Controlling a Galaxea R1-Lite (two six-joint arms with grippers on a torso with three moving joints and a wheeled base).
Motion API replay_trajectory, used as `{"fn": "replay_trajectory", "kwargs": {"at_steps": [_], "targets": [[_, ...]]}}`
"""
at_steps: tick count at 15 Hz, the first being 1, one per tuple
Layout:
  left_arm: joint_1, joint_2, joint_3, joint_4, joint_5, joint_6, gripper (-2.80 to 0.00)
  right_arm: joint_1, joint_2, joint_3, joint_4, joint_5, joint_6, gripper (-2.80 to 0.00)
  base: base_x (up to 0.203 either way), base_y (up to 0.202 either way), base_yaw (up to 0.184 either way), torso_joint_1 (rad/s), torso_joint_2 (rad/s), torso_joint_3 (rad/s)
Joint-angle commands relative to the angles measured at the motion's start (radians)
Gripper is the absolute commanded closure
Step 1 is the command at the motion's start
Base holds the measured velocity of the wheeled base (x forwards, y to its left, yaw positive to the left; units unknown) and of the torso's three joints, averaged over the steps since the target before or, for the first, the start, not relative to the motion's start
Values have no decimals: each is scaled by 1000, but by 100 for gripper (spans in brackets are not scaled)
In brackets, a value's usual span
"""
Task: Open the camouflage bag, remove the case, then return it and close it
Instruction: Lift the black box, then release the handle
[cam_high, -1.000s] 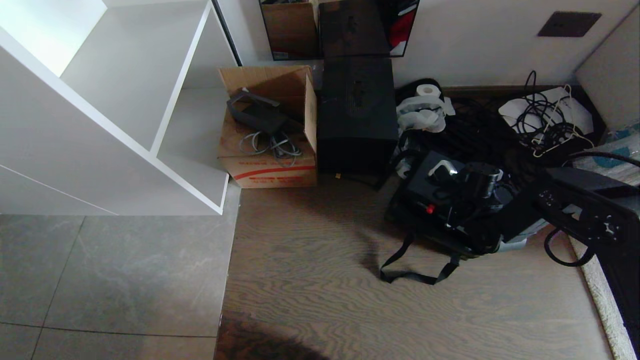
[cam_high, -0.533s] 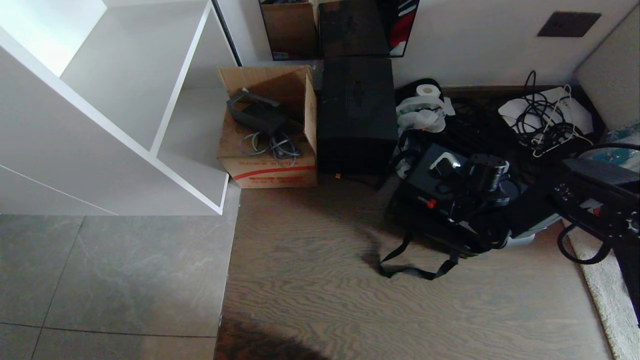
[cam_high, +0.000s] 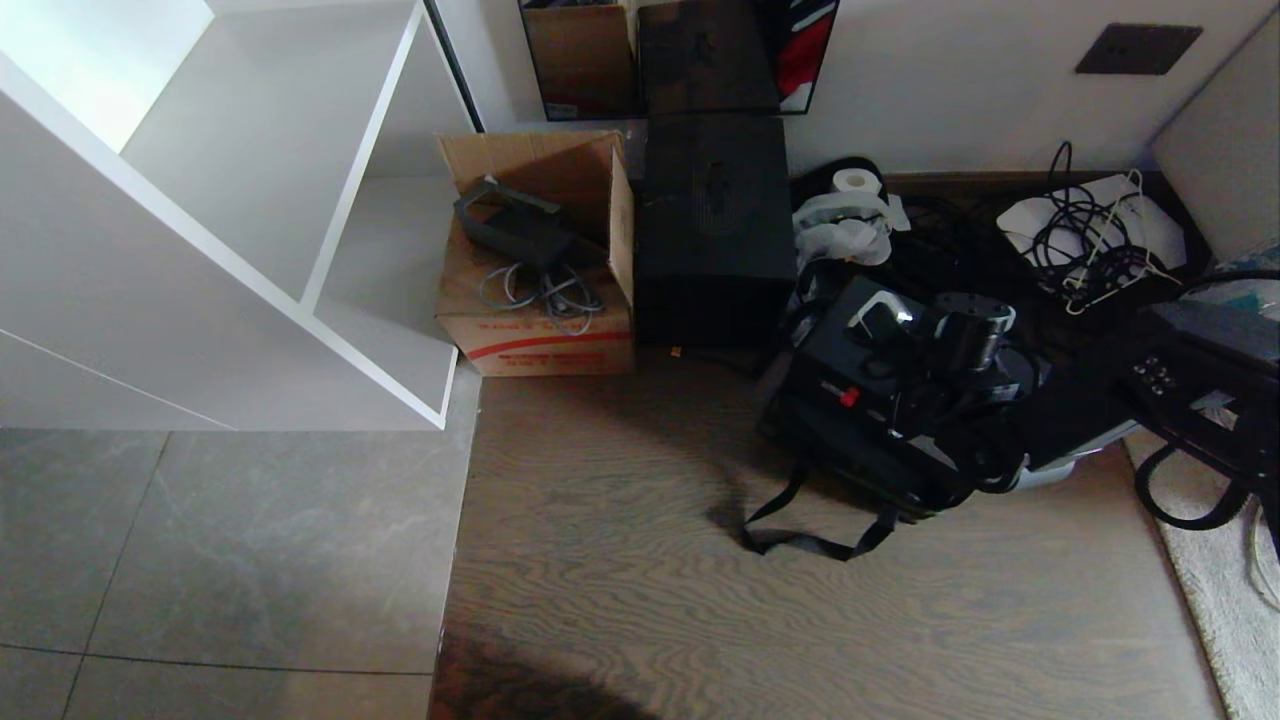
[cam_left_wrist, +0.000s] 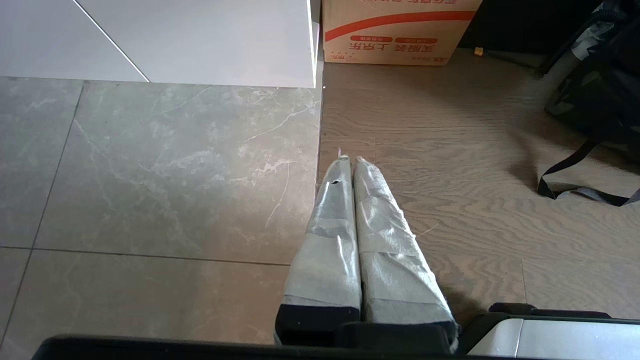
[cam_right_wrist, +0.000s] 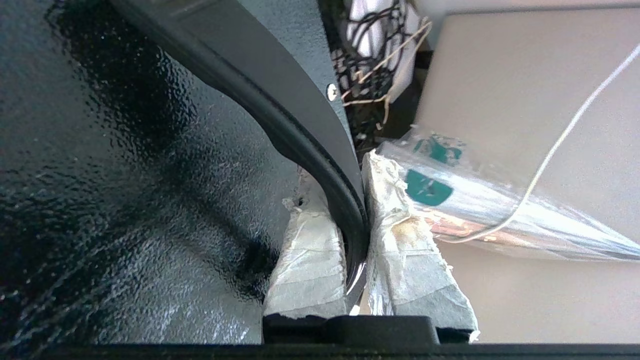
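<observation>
Right now the flat black rigid case w/ the small red latch (cam_high: 862, 362) sits tilted over the soft dark camouflage bag (cam_high: 905, 470), on the wooden floor (cam_high: 650, 580) at the robot's right. Whether its lower edge is clear of the bag's mouth can't be told; the two dark shapes merge.

The right claw (cam_right_wrist: 350, 210) is clenched on the case's black handle (cam_right_wrist: 300, 135), taped fingers (cam_right_wrist: 310, 260) pinching it on both sides. That is a narrow hold on a curved bar, so the main risk, imo, is the case swinging or twisting about the handle. The bar could also slide out through the tape if the load shifts.

Next risk: a corner catches the bag's rim or lining. The soft bag would then drag along or fold shut instead of staying put.

The bag's black strap (cam_high: 800, 520) lies in a loose loop on the floor in front, and could snag.

Surroundings are tight too:
- tall black box (cam_high: 712, 230) just to the left
- tangle of black cables (cam_high: 1090, 250) behind
- shiny plastic-wrapped item (cam_right_wrist: 500, 215) close by the claw, w/ a thin white wire (cam_right_wrist: 575, 125) over it

A wide swing may knock or hook any of these.

The left claw (cam_left_wrist: 348, 165) is shut, holds nothing, and hangs over the floor well apart, so there is no second hand to steady the bag.
</observation>
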Motion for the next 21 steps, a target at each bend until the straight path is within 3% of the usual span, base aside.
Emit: {"fn": "replay_trajectory", "kwargs": {"at_steps": [1,9,21], "targets": [[0,0,0,0,0,0,0,6,-29,8,2,-6,-6,0,0,0,0,0,0,0],[0,0,0,0,0,0,0,22,-73,12,38,-8,7,0,0,0,0,0,0,0],[0,0,0,0,0,0,0,139,-86,25,41,-70,50,0,0,0,0,0,0,0]]}}
